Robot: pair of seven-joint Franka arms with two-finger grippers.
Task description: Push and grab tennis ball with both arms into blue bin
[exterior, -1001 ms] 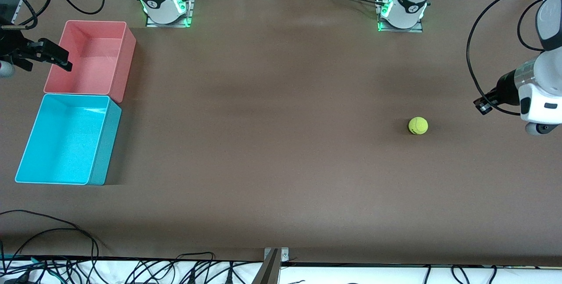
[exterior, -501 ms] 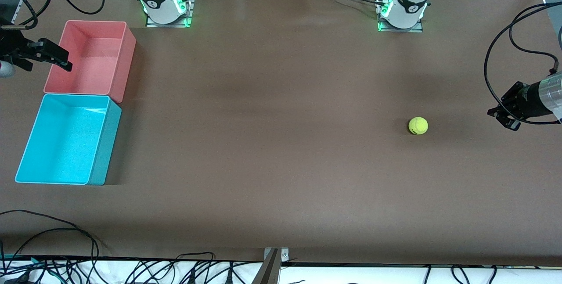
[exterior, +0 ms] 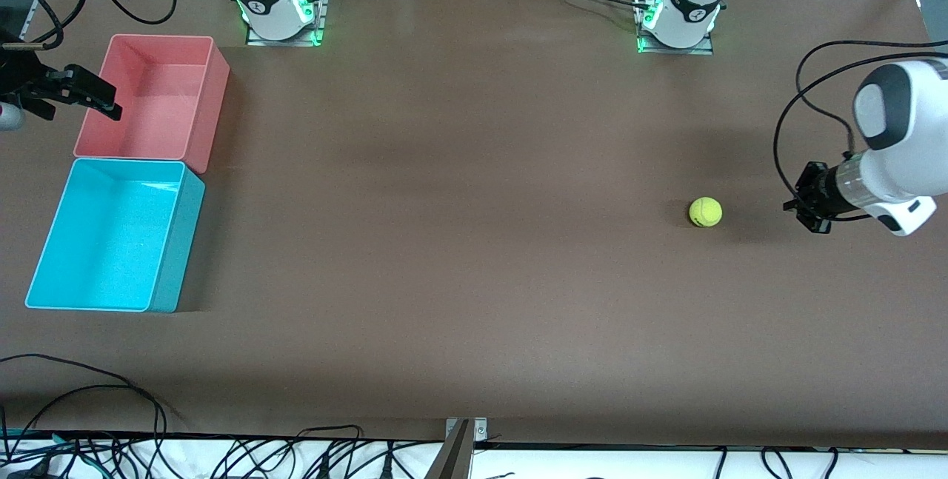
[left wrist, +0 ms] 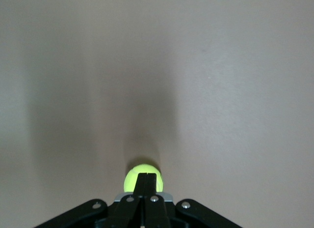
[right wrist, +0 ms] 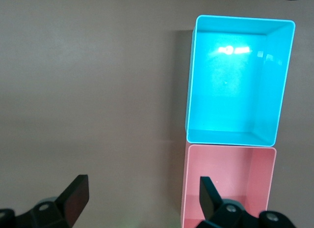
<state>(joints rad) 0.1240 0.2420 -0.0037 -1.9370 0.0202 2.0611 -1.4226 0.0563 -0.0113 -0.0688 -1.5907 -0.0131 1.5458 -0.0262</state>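
The brown table (exterior: 459, 257) is carrying two bins at the right arm's end — the pink bin (exterior: 152, 98) and, touching it on the side nearer the front camera, the blue bin (exterior: 111, 235). The tennis ball (exterior: 705, 212) is lying on the bare tabletop toward the left arm's end, well apart from both bins. The left gripper (exterior: 803, 206) is coming down toward the ball, fingers pressed together. The right gripper (exterior: 81, 94) is waiting at the pink bin's outer edge — fingers spread wide, holding nothing.

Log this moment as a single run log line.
left tool: shut, coming down toward tennis ball, apart | right tool: open, waiting by pink bin | ball: on table | blue bin: empty
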